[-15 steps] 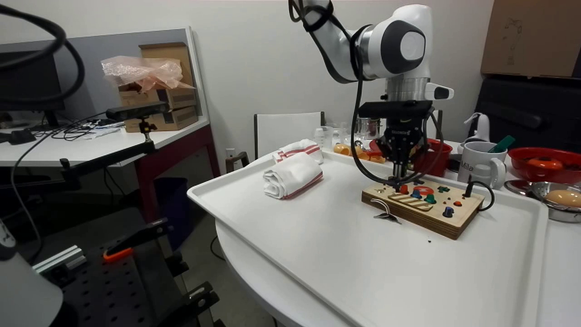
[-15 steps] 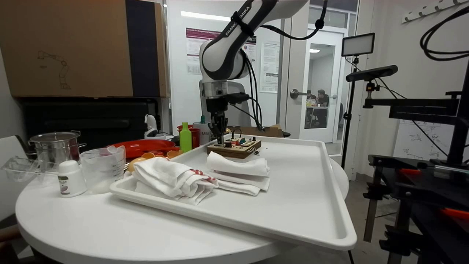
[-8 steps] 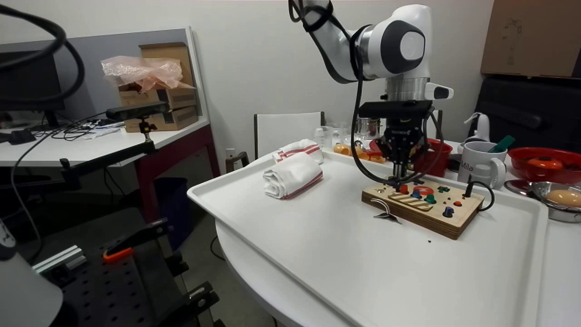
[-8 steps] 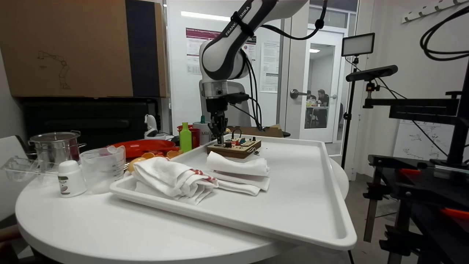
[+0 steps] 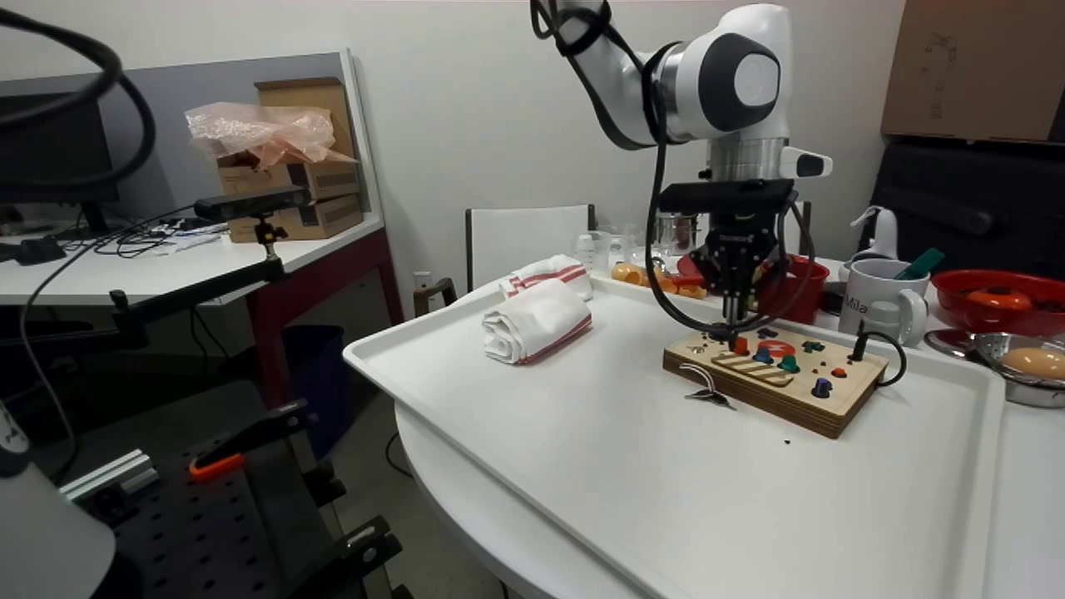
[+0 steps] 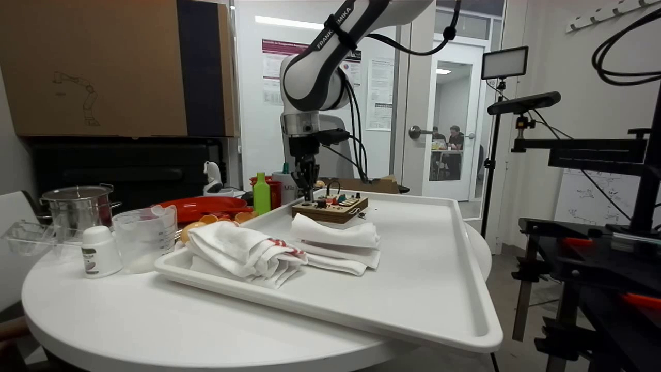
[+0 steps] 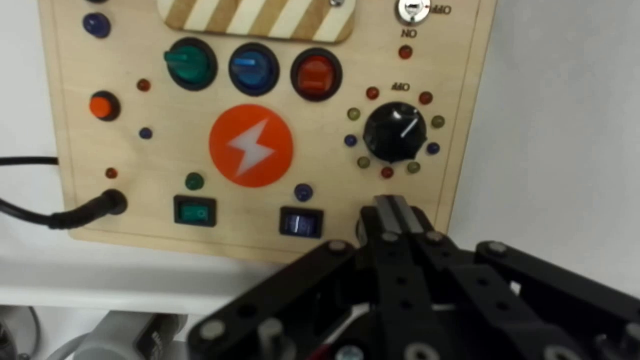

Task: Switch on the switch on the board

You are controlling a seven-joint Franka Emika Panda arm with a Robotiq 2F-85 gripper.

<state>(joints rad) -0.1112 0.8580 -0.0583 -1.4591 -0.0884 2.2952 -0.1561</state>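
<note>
The tan wooden board (image 5: pixel 765 399) lies on the tray, also in an exterior view (image 6: pixel 320 213) and the wrist view (image 7: pixel 250 215). In the wrist view it bears a green rocker switch (image 7: pixel 194 212), a blue rocker switch (image 7: pixel 301 223), a black dial (image 7: pixel 395 132), a key switch (image 7: pixel 413 10) and red, blue and green knobs. My gripper (image 7: pixel 396 201) is shut with nothing seen between its fingertips. It points down over the board, beyond the black dial and beside the blue rocker. A round part behind the fingers is mostly hidden. Contact with the board cannot be told.
The white tray (image 5: pixel 582 466) holds rolled white-and-red cloths (image 5: pixel 537 320). A black cable (image 7: pixel 25 212) plugs into the board. Keys (image 5: pixel 710 398) hang at the board's front side. A mug (image 5: pixel 882 299), a red bowl (image 5: pixel 1032 287) and a green bottle (image 6: pixel 262 195) stand beyond the tray.
My gripper and arm have risen very slightly over the board in the last half second. The board, the tray and the cloths have not moved.
</note>
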